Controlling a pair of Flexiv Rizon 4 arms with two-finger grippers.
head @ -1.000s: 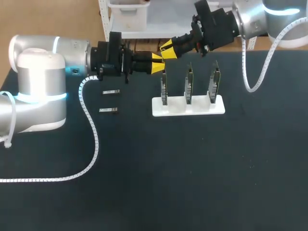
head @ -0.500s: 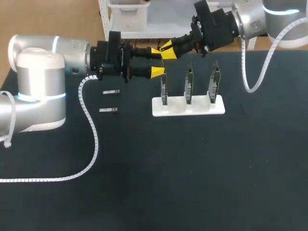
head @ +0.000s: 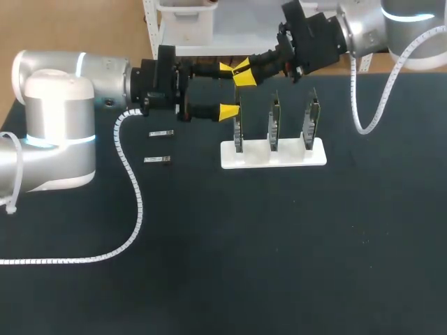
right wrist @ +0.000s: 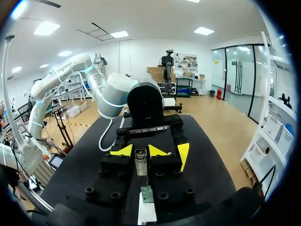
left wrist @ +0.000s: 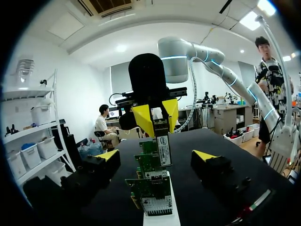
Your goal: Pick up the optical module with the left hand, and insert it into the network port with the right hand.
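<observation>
Two spare modules (head: 160,133) lie flat on our matte black counter (head: 279,244). Our left gripper (head: 228,89) gapes wide and holds nothing. Just beside it, our right gripper (head: 244,73) is clamped on the optical module (right wrist: 140,162), a slim metal bar, so we judge pickup and handover done. Insertion remains: three thin green network cards (head: 272,122) stand upright in a smooth white stand (head: 318,155), just below the module
</observation>
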